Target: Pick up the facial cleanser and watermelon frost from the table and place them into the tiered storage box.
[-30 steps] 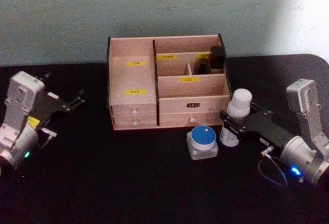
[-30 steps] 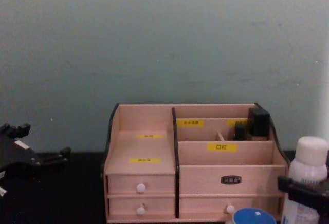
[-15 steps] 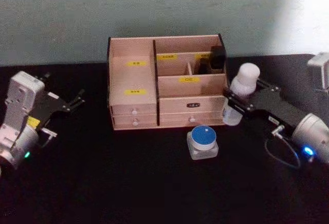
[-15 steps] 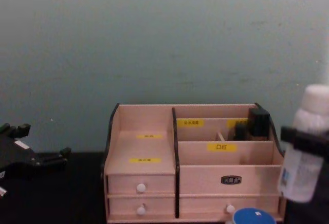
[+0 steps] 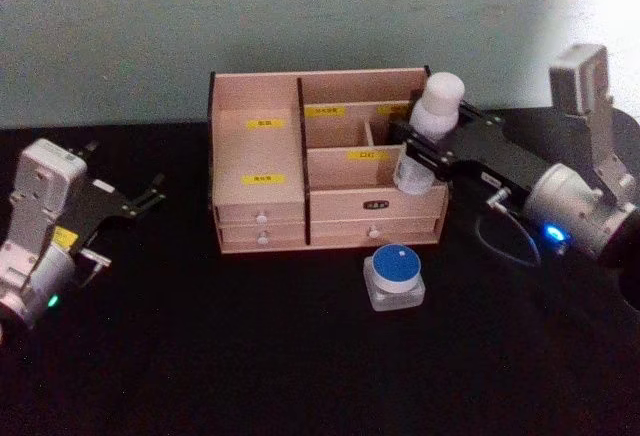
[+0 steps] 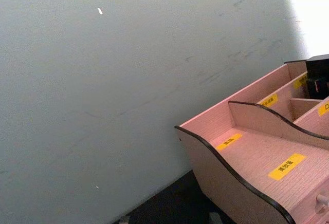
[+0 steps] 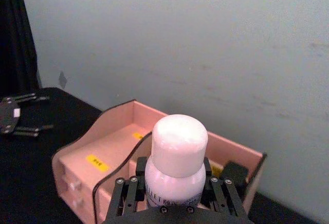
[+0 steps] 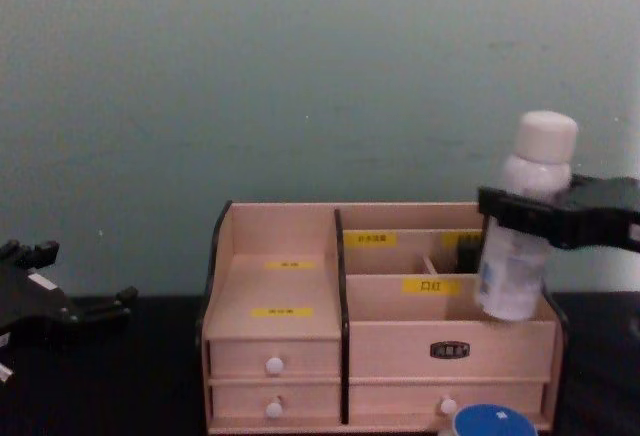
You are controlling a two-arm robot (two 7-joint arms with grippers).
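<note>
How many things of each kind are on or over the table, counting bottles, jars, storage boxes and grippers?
Bottles: 1, the white-capped bottle
Jars: 1, the blue-lidded jar
Storage boxes: 1, the tiered storage box
Grippers: 2, the left gripper, open, and the right gripper, holding the bottle
Total: 5

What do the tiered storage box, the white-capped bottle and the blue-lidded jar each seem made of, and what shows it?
Tiered storage box: probably thin wood board, matt, faint grain, dark cut edges. White-capped bottle, in the right pincer: likely plastic, milky translucent body, smooth opaque cap. Blue-lidded jar: clear glossy body, plastic or glass, cannot tell; lid looks plastic.
</note>
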